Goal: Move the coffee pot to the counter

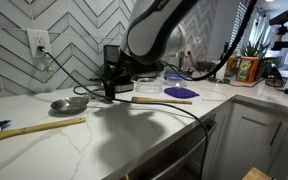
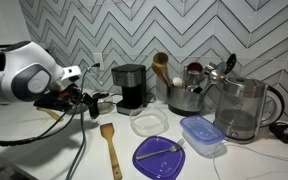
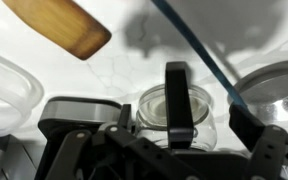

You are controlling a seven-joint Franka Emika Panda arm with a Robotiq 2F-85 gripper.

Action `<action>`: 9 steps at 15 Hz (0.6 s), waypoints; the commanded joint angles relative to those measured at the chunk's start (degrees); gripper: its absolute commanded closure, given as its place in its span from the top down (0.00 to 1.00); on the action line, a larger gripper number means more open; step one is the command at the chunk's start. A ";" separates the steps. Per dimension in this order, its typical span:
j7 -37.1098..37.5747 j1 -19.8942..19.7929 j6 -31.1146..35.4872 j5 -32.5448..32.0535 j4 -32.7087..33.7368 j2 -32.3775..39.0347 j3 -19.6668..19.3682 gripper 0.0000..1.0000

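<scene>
Hand (image 3: 160, 126) spread wide, its fingers flanking the coffee pot (image 3: 174, 98) on the counter (image 3: 134, 60).

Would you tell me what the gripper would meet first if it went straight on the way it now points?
Most likely the coffee pot: in the wrist view it sits directly ahead of the gripper, between the open jaws. Whether they touch it is unclear.

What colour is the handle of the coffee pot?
The handle is black, seen best in the wrist view.
</scene>
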 commanded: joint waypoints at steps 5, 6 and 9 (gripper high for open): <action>-11.02 -15.05 -32.94 14.47 3.06 -16.08 6.35 1.00; -11.56 -17.20 -36.30 15.07 4.36 -17.13 6.23 1.00; -11.32 -23.42 -44.02 15.45 8.67 -18.28 5.57 1.00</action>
